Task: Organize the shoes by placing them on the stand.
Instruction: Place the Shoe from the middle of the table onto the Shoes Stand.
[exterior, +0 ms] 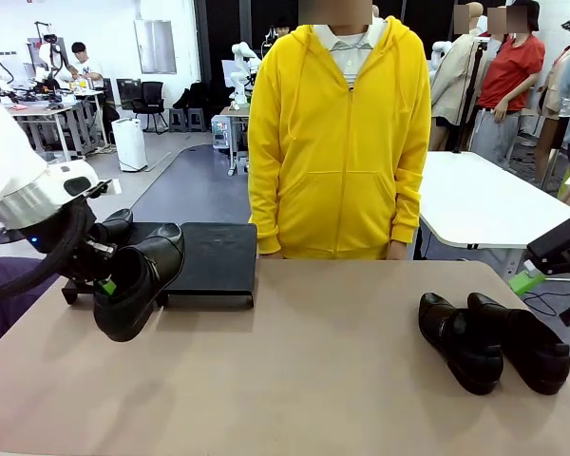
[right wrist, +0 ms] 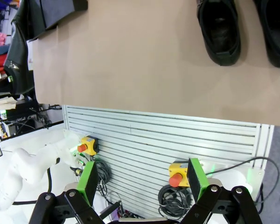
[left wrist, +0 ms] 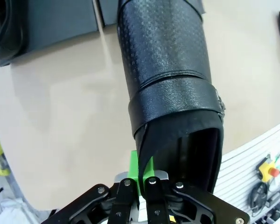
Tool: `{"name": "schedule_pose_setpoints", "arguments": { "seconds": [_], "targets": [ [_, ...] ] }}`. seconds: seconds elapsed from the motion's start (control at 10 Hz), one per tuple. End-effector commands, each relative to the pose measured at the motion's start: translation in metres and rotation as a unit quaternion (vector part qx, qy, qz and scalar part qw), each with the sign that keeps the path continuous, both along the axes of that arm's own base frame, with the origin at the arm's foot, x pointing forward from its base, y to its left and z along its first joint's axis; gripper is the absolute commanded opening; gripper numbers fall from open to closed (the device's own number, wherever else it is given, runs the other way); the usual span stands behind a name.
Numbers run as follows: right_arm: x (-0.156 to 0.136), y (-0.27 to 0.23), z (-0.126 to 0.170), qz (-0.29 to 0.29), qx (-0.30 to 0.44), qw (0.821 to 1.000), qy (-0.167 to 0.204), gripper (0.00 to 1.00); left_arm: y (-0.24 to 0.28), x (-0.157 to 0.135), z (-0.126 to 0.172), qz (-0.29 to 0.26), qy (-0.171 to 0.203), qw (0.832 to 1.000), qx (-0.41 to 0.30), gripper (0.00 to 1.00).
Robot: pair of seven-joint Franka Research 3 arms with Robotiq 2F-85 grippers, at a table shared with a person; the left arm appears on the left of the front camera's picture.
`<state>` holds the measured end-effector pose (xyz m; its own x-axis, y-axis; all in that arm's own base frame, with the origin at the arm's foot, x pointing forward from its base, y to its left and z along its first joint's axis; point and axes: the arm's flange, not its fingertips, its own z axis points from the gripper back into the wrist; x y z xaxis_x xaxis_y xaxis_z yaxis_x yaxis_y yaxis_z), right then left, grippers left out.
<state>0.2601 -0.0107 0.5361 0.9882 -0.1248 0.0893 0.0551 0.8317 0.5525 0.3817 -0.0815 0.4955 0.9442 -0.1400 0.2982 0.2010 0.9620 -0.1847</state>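
The left tool [exterior: 105, 284] is clenched on the heel rim of a shoe [exterior: 141, 285], mid-left of the front frame, just before the stand [exterior: 214, 256], where another shoe [exterior: 114, 226] sits. The right tool [right wrist: 142, 179] hangs released beyond the surface [exterior: 294, 380] edge. A third shoe [exterior: 459, 342] and fourth shoe [exterior: 524, 350] lie together at lower right.

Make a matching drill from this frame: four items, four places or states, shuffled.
1. held shoe
2. right gripper
3. shoe pair
4. stand

A. open, empty
B. far left of table
C. in left gripper
D. on table, right side

Pairs: 1-C, 2-A, 3-D, 4-B
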Motion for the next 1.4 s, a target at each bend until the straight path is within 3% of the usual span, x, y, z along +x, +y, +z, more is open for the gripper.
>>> {"name": "schedule_pose_setpoints", "arguments": {
  "seconds": [0.0,0.2,0.3,0.6,0.8,1.3],
  "targets": [
    [0.002,0.001,0.004,0.013,0.013,1.0,-0.007,1.0,0.002,0.066,0.011,0.06,0.009,0.998,0.017,0.0],
    [0.002,0.001,0.004,0.013,0.013,1.0,-0.007,1.0,0.008,0.112,-0.003,0.08,-0.013,0.996,0.045,0.0],
    [0.002,0.001,0.004,0.013,0.013,1.0,-0.007,1.0,0.014,0.131,-0.011,0.098,-0.047,0.993,0.041,0.0],
    [0.002,0.001,0.004,0.013,0.013,1.0,-0.007,1.0,0.025,0.168,-0.032,0.087,-0.098,0.99,0.051,0.0],
    [0.002,0.001,0.004,0.013,0.013,1.0,-0.007,1.0,0.032,0.183,-0.043,0.114,-0.121,0.984,0.063,0.0],
    [0.002,0.001,0.004,0.013,0.013,1.0,-0.007,1.0,0.036,0.193,-0.056,0.127,-0.108,0.982,0.083,0.0]
  ]
}}
